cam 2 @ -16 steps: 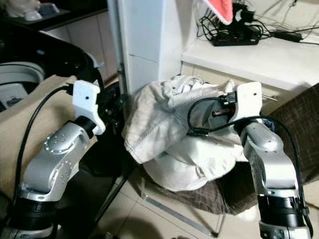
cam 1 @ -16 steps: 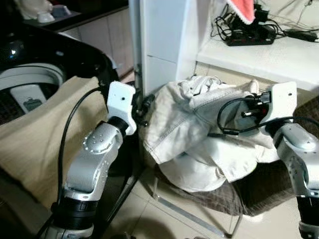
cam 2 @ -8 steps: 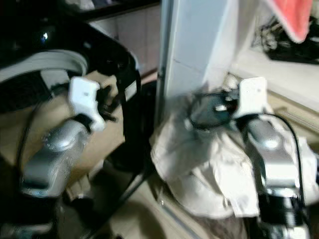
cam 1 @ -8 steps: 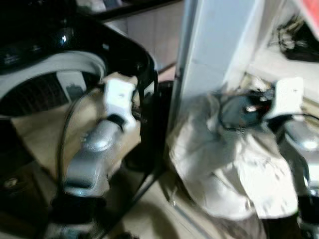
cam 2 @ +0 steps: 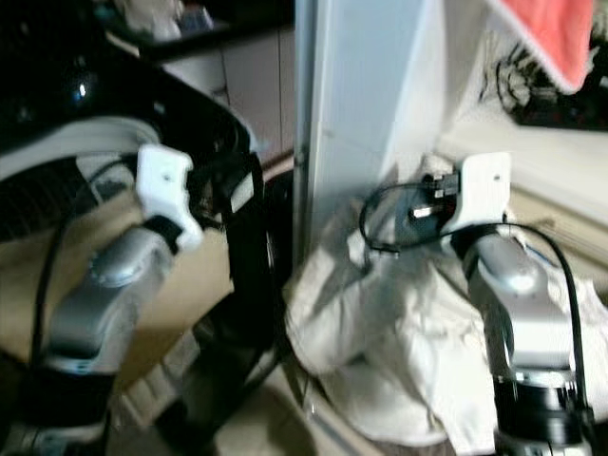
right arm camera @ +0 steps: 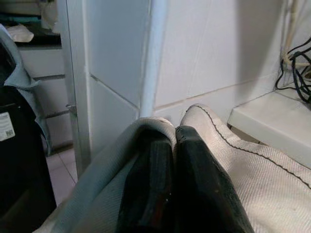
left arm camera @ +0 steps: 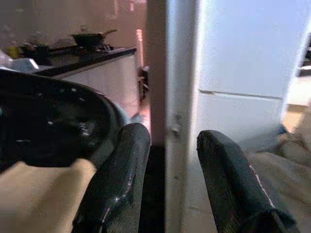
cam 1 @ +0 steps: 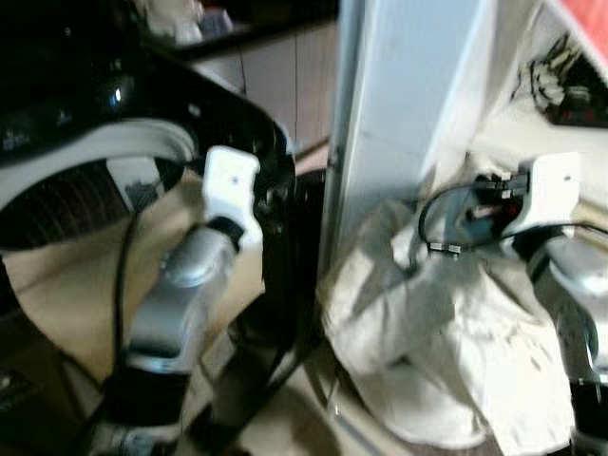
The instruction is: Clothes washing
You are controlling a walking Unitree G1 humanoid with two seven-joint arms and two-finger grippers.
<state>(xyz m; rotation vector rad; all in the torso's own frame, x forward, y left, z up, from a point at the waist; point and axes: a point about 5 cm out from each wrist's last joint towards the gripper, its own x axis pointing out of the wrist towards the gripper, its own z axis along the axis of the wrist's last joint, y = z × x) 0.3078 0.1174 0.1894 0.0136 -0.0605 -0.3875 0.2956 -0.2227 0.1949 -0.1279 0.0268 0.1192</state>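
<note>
My right end effector [right arm camera: 172, 145] is pinched tight on the white garment [cam 1: 446, 323], which hangs at 4 o'clock beside the pillar [cam 1: 399, 104], lifted for carrying. My left end effector [left arm camera: 167, 179], fingers wide and empty, points toward the pillar's edge, right of the washing machine [cam 1: 85, 152] at 10 o'clock.

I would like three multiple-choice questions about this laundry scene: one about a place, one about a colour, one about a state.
1. Where does the pale garment hang?
A. from the right gripper, beside the white pillar
B. inside the washing machine
C. on the white shelf

2. What colour is the cloth hanging at the upper right?
A. blue
B. red
C. green

3. How is the left gripper?
A. shut on a towel
B. shut on a cable
C. open, holding nothing

Answers:
1 A, its fingers pinch a fold.
2 B, it looks coral red.
3 C, a gap shows between its fingers.
</note>
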